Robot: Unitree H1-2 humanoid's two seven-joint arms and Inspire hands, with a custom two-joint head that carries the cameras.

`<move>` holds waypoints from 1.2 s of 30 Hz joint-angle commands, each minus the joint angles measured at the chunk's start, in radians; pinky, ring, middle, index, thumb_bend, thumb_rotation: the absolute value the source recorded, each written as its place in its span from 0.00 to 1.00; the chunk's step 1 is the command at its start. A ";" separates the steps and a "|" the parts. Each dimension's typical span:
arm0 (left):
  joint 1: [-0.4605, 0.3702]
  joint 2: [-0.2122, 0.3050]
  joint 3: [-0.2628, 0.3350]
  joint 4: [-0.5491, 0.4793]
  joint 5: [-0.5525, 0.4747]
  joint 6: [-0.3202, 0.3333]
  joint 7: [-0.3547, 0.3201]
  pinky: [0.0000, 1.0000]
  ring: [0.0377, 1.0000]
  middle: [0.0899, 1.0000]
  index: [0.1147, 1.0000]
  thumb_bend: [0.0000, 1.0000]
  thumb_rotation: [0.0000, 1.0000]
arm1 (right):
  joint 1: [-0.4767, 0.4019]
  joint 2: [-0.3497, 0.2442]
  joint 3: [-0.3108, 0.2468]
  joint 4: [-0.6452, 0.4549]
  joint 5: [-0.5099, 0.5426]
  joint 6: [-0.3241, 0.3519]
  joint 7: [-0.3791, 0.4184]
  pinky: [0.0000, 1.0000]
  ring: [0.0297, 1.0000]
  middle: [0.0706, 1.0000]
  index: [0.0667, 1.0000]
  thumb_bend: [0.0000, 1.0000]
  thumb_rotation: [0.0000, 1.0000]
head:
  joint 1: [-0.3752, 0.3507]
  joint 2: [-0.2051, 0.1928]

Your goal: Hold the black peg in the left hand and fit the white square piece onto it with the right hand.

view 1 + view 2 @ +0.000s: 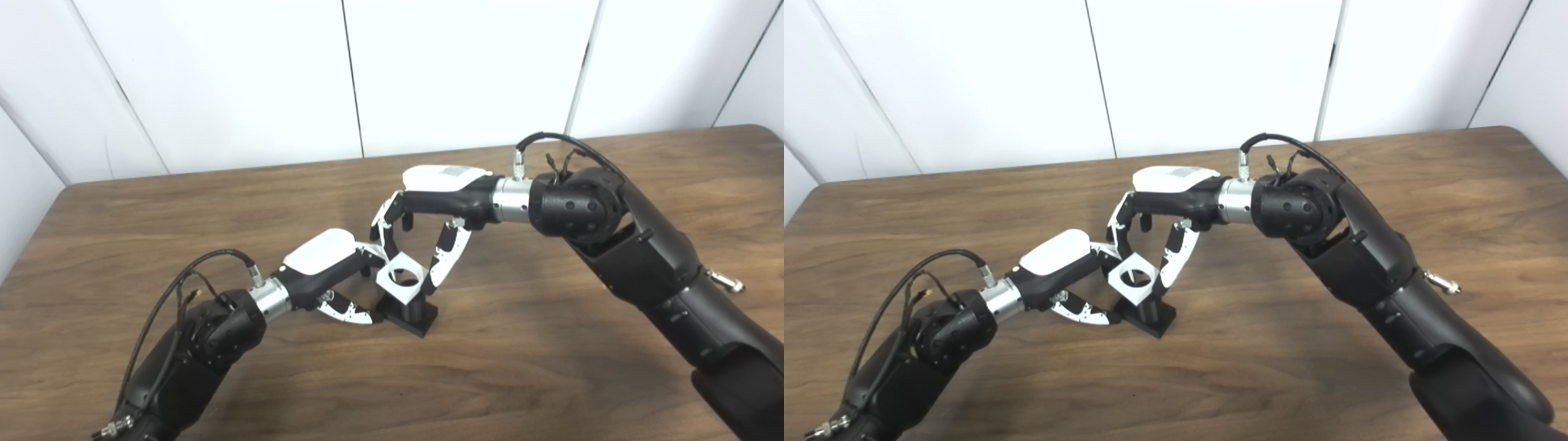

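The black peg [411, 313] stands on its square base at the middle of the table. My left hand [334, 269] is shut on it: the thumb touches the base's left edge and the fingers reach behind the post, partly hidden. The white square piece [401, 278] with a round hole sits tilted at the top of the peg. My right hand [429, 211] comes from above and pinches this piece, with fingers on its far left side and the thumb on its right. How far the post enters the hole cannot be seen.
The brown wooden table [551, 367] spreads around both arms, with its back edge against a white panelled wall [465, 67]. The rounded left corner lies at the far left. My right forearm [643, 257] crosses the right half of the table.
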 commanded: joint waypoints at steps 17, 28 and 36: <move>0.009 -0.001 -0.028 0.001 0.021 0.010 -0.057 0.59 0.72 0.73 0.42 0.52 0.07 | -0.022 -0.038 -0.016 -0.008 0.007 -0.030 0.006 0.66 0.77 0.75 0.44 0.52 0.14 | 0.003 0.008; 0.013 -0.003 -0.027 -0.013 0.025 0.023 -0.057 0.58 0.73 0.74 0.42 0.52 0.07 | -0.005 -0.031 -0.012 0.003 0.006 -0.035 0.002 0.67 0.77 0.76 0.44 0.52 0.14 | 0.015 0.012; 0.016 -0.004 -0.029 -0.020 0.024 0.030 -0.058 0.58 0.73 0.74 0.42 0.52 0.07 | 0.005 -0.014 -0.001 0.014 -0.010 -0.029 -0.006 0.69 0.79 0.76 0.44 0.52 0.14 | 0.019 0.012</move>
